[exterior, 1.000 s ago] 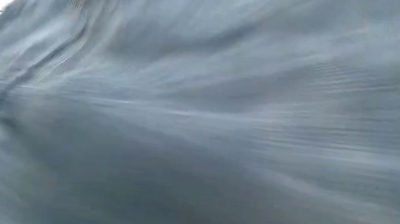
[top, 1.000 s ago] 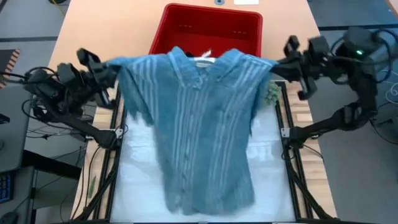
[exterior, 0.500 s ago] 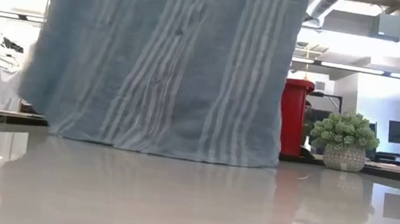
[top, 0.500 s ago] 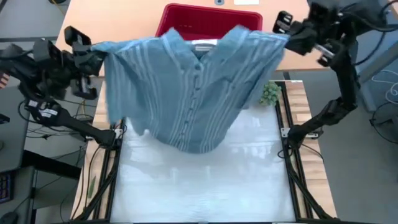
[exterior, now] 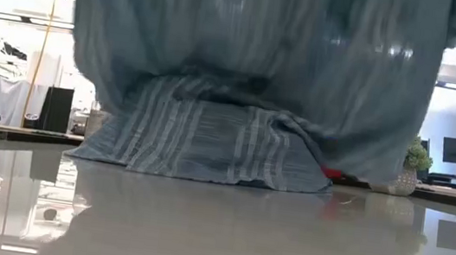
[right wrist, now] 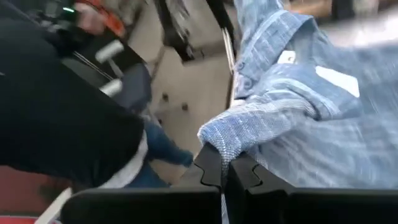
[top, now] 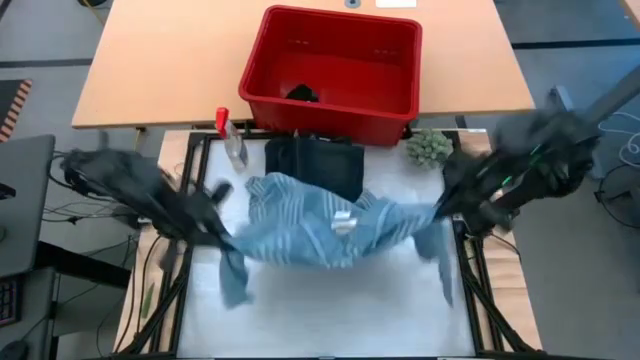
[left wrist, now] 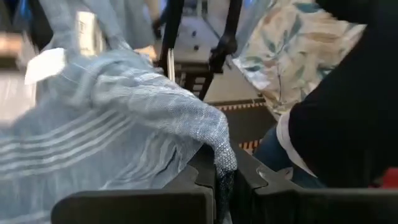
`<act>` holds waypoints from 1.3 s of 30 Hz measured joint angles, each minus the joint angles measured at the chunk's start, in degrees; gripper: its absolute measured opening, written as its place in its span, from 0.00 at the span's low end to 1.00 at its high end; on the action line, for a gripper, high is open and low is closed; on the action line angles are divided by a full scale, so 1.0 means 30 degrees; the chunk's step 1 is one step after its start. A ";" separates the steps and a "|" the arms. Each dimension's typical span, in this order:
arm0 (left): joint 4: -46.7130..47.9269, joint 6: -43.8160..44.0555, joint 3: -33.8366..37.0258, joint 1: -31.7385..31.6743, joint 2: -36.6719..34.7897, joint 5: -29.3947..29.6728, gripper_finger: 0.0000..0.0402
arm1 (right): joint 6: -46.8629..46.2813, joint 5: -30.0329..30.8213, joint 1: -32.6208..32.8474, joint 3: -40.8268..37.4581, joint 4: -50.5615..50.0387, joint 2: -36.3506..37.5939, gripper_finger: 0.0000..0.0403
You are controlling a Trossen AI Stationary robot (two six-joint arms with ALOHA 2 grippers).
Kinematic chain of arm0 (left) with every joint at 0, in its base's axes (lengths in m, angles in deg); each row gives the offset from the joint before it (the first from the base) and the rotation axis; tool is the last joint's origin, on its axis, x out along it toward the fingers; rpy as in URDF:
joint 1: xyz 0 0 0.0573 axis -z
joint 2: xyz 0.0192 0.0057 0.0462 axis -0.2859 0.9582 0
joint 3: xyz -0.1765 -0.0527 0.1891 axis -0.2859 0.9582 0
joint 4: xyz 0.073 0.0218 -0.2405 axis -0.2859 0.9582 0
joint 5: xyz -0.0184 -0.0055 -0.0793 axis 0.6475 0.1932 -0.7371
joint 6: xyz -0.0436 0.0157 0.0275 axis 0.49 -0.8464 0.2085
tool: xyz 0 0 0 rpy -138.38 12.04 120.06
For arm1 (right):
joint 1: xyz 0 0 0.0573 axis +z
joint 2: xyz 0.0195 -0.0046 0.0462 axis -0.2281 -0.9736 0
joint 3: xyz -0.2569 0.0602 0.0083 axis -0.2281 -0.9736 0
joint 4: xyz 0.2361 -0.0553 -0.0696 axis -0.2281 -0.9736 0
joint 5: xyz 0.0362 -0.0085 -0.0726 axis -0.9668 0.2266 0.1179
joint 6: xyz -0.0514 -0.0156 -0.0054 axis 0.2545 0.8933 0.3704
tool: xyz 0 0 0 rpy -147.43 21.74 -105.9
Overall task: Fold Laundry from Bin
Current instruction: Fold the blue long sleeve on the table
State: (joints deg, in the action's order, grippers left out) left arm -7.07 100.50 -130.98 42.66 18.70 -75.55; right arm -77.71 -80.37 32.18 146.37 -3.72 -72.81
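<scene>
The striped blue shirt [top: 330,228] hangs slung between the two arms over the pale bench [top: 330,310], its middle sagging down so that the lower part already lies bunched on the surface, as the low view shows, while the shoulders are held up at either side. It is held by its two upper corners, probably so that it can be spread flat, front down or up I cannot tell, before folding.

The left gripper [top: 215,225] has its fingers [left wrist: 205,171] pressed together on a pinch of the shirt's fabric at one corner; the right gripper [top: 445,215] has its fingers [right wrist: 211,165] clamped likewise on the opposite corner. Both arms are well up and out toward the bench's sides, which keeps the cloth stretched across its width.

Behind the shirt lies a folded dark garment [top: 315,165], seemingly set aside as finished. Beyond it stands the red bin [top: 330,100], with a dark piece of laundry [top: 300,93] left inside, so more remains to fold. A small spray bottle [top: 232,140] and a potted green plant [top: 428,147] stand near the bin's front corners, clear of the working area.
</scene>
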 joint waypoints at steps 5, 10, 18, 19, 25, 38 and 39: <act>-0.3921 0.4438 0.6503 0.3498 -0.0956 0.5641 0.00 | -0.3742 0.4316 0.4296 -0.6176 0.3309 0.1249 0.05; -0.7019 0.8240 1.1720 0.4350 -0.2248 0.9042 0.00 | -0.6311 0.5142 0.4361 -1.2146 0.8563 0.2956 0.05; -0.4437 1.2228 1.4396 0.3097 -0.3025 0.8047 0.02 | -0.7370 0.1297 0.0623 -1.6168 1.1656 0.3396 0.05; -0.3886 1.2618 1.4396 0.3076 -0.3032 0.7313 0.04 | -0.7367 0.0678 0.0330 -1.6300 1.1563 0.3121 0.05; -0.2651 1.5864 1.4396 0.3731 -0.3018 0.1351 0.25 | -0.7165 -0.2866 0.0039 -1.6418 1.1503 0.1594 0.05; -0.9549 0.9030 1.3864 0.1402 -0.2309 0.8184 0.56 | -0.3641 -0.5676 -0.1757 -1.6396 1.1631 -0.1151 0.06; -1.0663 0.8161 1.3868 0.0561 -0.1957 0.7834 0.56 | -0.3349 -0.5917 -0.1946 -1.6396 1.1779 -0.1465 0.06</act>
State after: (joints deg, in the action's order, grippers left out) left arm -39.06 124.98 -89.37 44.34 12.83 -52.05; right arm -87.76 -98.13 26.34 97.18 31.62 -77.20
